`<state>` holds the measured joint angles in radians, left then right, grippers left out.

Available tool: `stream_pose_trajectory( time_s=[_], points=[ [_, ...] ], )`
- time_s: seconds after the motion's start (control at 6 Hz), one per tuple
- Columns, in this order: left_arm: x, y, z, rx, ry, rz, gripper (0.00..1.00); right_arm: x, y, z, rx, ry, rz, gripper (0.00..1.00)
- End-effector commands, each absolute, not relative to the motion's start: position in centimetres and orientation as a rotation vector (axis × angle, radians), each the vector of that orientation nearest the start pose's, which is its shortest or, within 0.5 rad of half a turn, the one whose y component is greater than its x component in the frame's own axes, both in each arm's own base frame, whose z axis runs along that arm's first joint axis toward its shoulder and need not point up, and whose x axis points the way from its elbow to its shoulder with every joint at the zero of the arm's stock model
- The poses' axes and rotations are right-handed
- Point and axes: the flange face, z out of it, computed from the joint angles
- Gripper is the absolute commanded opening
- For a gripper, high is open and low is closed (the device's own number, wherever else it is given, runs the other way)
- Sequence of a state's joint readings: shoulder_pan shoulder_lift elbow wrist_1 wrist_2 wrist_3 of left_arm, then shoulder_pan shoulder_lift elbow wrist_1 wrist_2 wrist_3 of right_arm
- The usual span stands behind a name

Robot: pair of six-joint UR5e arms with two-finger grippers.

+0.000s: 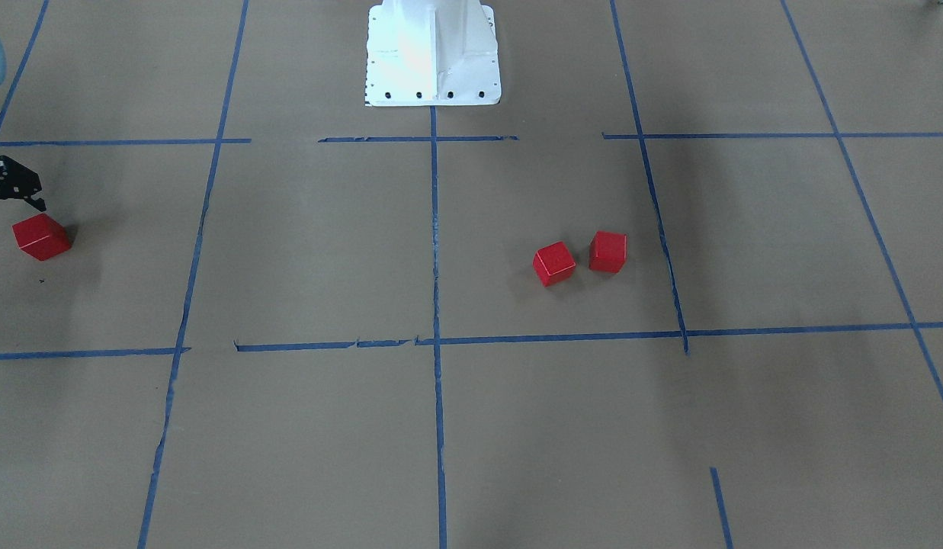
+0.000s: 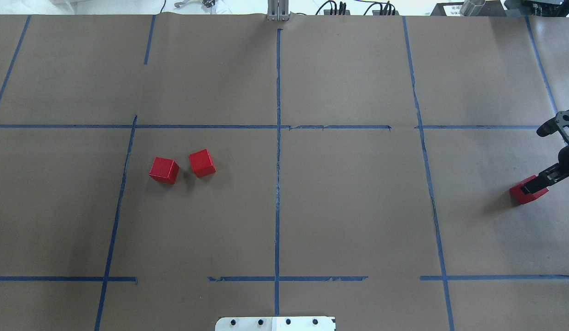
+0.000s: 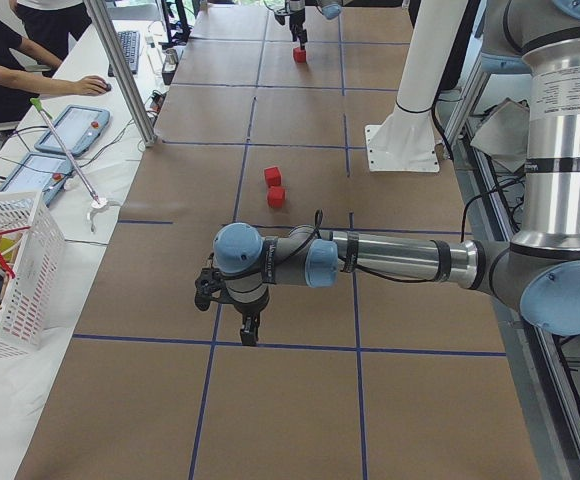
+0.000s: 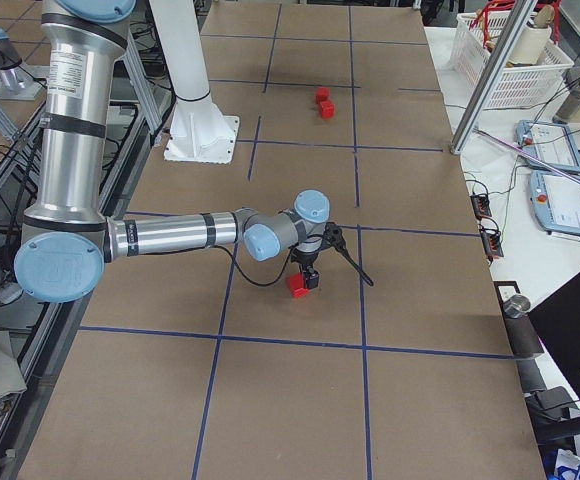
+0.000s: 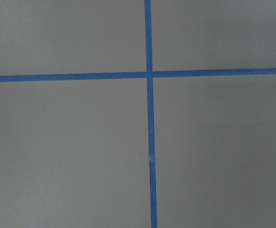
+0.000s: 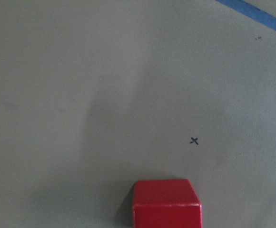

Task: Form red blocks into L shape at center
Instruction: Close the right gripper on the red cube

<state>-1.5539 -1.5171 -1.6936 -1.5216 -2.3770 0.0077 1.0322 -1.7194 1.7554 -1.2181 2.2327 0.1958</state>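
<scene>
Rightward, right hand [image 2: 539,157] wide by lone red block [image 2: 521,195]; left hand [image 3: 247,332], spread unclear.

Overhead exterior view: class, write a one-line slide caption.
Two small bright-red cubes sit apart, left of centre; right gripper at a third cube near the right edge.

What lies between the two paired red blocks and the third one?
Nothing but bare brown paper crossed by two blue tape lines, seen in the overhead view.

Silver arms [image 3: 400,258], blue caps [image 3: 565,300], blk fingers [image 2: 546,178], white base [image 1: 433,53]
</scene>
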Motion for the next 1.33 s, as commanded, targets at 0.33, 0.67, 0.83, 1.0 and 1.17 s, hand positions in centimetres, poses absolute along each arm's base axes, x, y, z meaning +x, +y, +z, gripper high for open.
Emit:
stream_pose_trajectory(
  time_s=[0.33,0.67,0.83,1.0,1.17],
  points=[
    [-5.3,-47.0,62.7,0.015,0.807,0.031,1.00,-18.5,-42.5,63.3,0.086,-0.718,-0.522,0.98],
    [-5.3,-47.0,62.6,0.015,0.807,0.031,1.00,-18.7,-42.4,63.6,0.073,-0.717,-0.520,0.62],
    [-5.3,-47.1,62.6,0.017,0.807,0.032,1.00,-19.0,-42.4,63.5,0.073,-0.720,-0.524,0.16],
    [-5.3,-47.0,62.6,0.015,0.807,0.031,1.00,-19.2,-42.4,62.2,0.091,-0.733,-0.526,0.00],
    [-5.3,-47.0,62.6,0.015,0.807,0.031,1.00,-19.3,-42.4,57.9,0.129,-0.765,-0.490,0.00]
  ],
)
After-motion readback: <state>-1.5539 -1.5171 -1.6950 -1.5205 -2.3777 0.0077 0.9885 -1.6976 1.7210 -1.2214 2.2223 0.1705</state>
